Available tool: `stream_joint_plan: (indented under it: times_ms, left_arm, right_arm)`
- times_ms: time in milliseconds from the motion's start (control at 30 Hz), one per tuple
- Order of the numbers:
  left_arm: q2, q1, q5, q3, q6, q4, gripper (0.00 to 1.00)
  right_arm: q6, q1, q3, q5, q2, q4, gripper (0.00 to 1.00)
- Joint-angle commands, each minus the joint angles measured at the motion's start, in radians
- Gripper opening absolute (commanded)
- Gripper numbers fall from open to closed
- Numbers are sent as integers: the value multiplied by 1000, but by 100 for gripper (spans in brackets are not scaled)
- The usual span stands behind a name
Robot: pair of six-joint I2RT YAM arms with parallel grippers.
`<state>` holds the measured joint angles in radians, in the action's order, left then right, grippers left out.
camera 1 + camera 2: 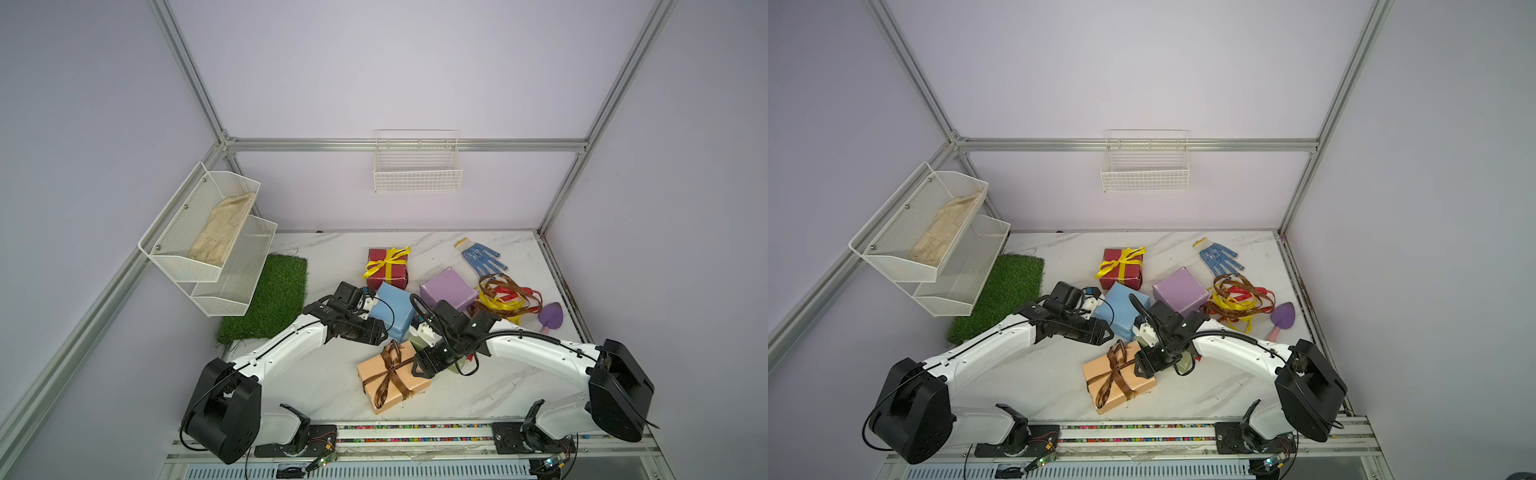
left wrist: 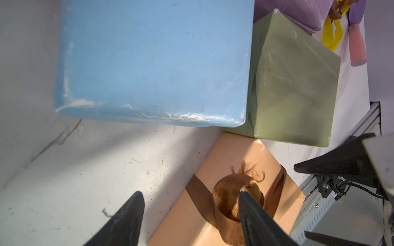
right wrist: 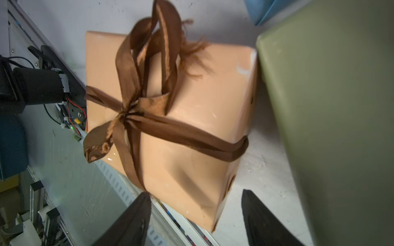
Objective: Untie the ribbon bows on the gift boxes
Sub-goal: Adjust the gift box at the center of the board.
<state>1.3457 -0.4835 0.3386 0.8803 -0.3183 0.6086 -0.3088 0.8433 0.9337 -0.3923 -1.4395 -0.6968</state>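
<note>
The peach box point(image 1: 409, 384) lies near the table's front, tied with a brown ribbon bow point(image 1: 388, 370). My left gripper point(image 1: 384, 337) hovers open at its far end; in the left wrist view point(image 2: 190, 194) one fingertip point(image 2: 245, 198) sits against a brown bow loop point(image 2: 228, 198). My right gripper point(image 1: 417, 370) stands open at the box's right edge, the box's corner point(image 3: 191, 202) lying between its fingers without contact. The dark red box point(image 1: 386, 276) keeps a tied yellow bow point(image 1: 388, 259). The light blue point(image 1: 390, 309) and lilac point(image 1: 446, 289) boxes are bare. The olive box point(image 2: 294, 85) is mostly hidden under my right arm.
Loose brown, yellow and red ribbons point(image 1: 505, 299) lie piled at the right, beside a purple trowel point(image 1: 550, 316) and a blue-dotted glove point(image 1: 480, 255). A grass mat point(image 1: 270, 297) and white baskets point(image 1: 208, 232) are on the left; another basket point(image 1: 417, 166) hangs on the back wall.
</note>
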Motion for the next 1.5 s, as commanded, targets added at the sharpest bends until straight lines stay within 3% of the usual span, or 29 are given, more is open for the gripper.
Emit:
stream_joint_plan:
  times_ms: [0, 467, 967, 1300, 1467]
  left_arm:
    - [0, -12, 20, 36, 21, -19, 71]
    - [23, -29, 33, 3, -9, -82, 69]
    - [-48, -41, -15, -85, -96, -142, 64]
    - [-92, -50, 22, -163, -149, -157, 63]
    - [-94, -50, -24, -182, -168, -158, 62]
  right_arm:
    - [-29, 8, -29, -25, 45, 7, 71]
    - [13, 35, -98, -50, 56, 8, 73]
    - [-62, 81, -50, 151, -30, 122, 51]
    - [-123, 81, 24, 171, -135, 226, 49]
    - [-131, 77, 64, 199, -183, 268, 49]
